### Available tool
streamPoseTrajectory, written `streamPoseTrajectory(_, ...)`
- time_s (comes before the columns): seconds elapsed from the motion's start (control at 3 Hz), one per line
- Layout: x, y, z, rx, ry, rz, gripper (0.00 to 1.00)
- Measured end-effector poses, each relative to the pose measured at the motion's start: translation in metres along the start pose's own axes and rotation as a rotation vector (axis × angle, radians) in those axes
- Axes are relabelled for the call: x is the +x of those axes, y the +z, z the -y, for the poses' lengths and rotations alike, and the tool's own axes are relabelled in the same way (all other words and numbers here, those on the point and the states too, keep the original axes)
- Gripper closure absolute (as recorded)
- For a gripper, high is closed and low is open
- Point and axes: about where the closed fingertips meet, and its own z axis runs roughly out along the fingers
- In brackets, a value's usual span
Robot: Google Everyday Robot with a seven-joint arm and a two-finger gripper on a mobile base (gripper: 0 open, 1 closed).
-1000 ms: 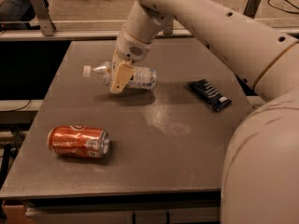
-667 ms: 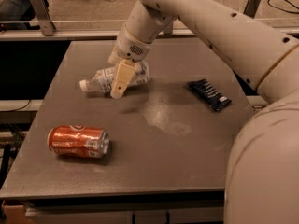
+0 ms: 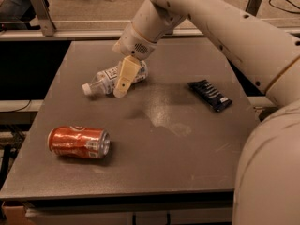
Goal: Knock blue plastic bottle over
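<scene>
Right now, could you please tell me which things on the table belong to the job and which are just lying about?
Job: blue plastic bottle, lying on its side; tool, right over the bottle's middle.
Lying about: orange soda can, on its side near the front edge; dark-blue snack wrapper, lying flat.
</scene>
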Motion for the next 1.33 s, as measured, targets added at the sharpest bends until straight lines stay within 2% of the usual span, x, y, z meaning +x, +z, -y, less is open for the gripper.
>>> streamPoseTrajectory(0.33,0.018,-0.027,0.01,0.061,0.077,0.075,0.0)
streamPoseTrajectory(0.67,0.045,-0.071,0.026,0.176,0.155,0.203,0.0)
streamPoseTrajectory(1.0,0.074,-0.126,0.048,0.327,0.201,0.337,0.0)
streamPoseTrajectory(1.33,0.1,-0.178,0.061,0.496,0.228,0.432,0.0)
